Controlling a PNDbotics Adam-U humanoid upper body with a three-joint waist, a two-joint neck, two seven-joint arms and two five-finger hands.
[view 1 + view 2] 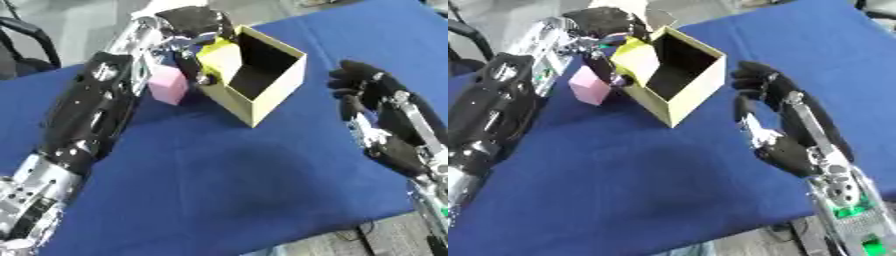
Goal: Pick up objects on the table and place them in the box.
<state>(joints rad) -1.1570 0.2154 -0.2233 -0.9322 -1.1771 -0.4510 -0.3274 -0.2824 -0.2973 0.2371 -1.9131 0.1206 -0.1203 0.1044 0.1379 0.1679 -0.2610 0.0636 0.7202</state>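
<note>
On the left side, the left arm is seen reaching up across the blue tablecloth (pixel 219 190), and the left hand (pixel 194 26) is curled over a yellow block (pixel 220 56), which is held at the near-left wall of the box (pixel 271 95), at or just over its rim. Just beside the arm, a pink block (pixel 166 85) stands upright on the cloth, close to the box's left wall; whether it touches the box cannot be told. The open cardboard box sits slightly tilted in view, and its dark inside appears unfilled as far as can be seen. Further right, the right hand (pixel 767 92) is held above the cloth near the box, its fingers relaxed and partly bent, with nothing in it.

Both blocks are judged to be light and stiff, with flat faces; they are best taken across two opposite sides. The box looks thin-walled and could be nudged easily.

The table is covered by smooth cloth. Beyond its far edge, grey floor and part of a dark chair are visible.
</note>
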